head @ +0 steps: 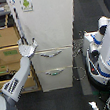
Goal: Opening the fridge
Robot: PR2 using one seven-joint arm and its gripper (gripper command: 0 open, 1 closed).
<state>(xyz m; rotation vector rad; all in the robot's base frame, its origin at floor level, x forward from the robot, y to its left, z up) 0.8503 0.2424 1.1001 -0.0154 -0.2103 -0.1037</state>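
At the middle of the exterior view stands the fridge, tall and white, its big upper door carrying a small green-marked sticker near the top and two lower drawers with curved silver handles below. To the exterior view's left of it is a tan wooden cabinet with green labels, and between the two the working arm reaches up from the lower corner, its gripper right at the left edge of the upper door, just above the drawers. A thin vertical bar, probably the door handle, runs along that edge, and the jaws appear spread around or beside it; the picture is too coarse to say whether they touch it or pinch it. A dark sliver along that edge hints the door may be cracked ajar, though I cannot be sure. By my reading the reach is done and the pull is left: no shelved interior shows. A second white robot stands off to the exterior view's right.
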